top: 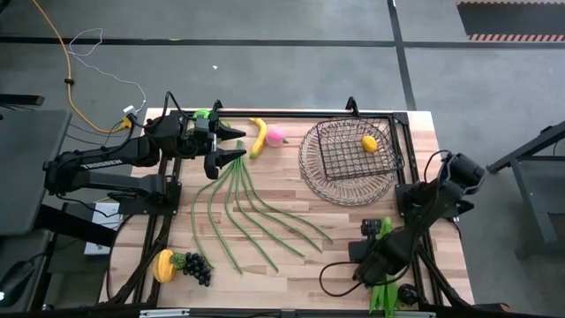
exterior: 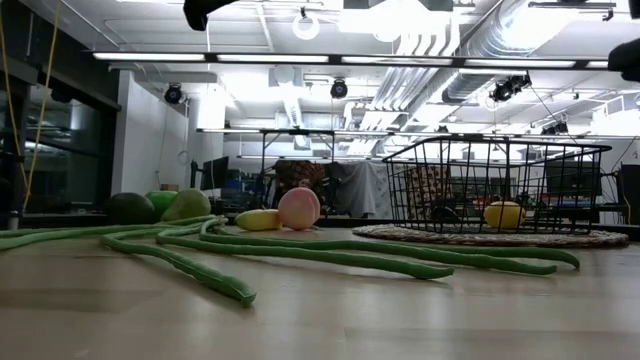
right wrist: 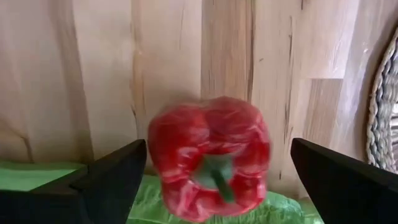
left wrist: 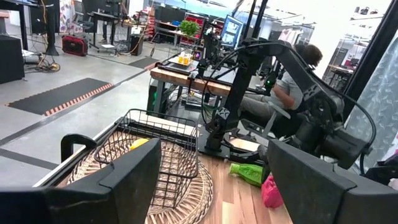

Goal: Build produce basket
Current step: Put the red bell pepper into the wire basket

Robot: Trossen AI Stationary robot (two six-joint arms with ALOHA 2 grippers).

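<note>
The left arm reaches in from the table's left edge, its left gripper [top: 231, 150] above the gathered end of the beans [top: 250, 210], fingers spread wide and empty. The right arm folds back from the right edge toward the near corner; the right gripper [top: 381, 250] points down at the red pepper [right wrist: 209, 155], fingers set wide to either side and not touching it in the right wrist view. The pepper sits stem-up on the leafy greens [top: 383, 293].

The basket [top: 350, 161] stands at the far right of the table [top: 291, 256], on a round woven mat [top: 311, 168]. A lemon [top: 369, 143] lies inside it.

The beans are bunched left of the basket and fan toward the near edge, their long strands running far to near and curving rightward. The banana [top: 258, 136] lies far of them, long axis far to near, with the peach [top: 276, 135] touching its basket side. Grapes [top: 195, 267] lie at the near left corner.
</note>
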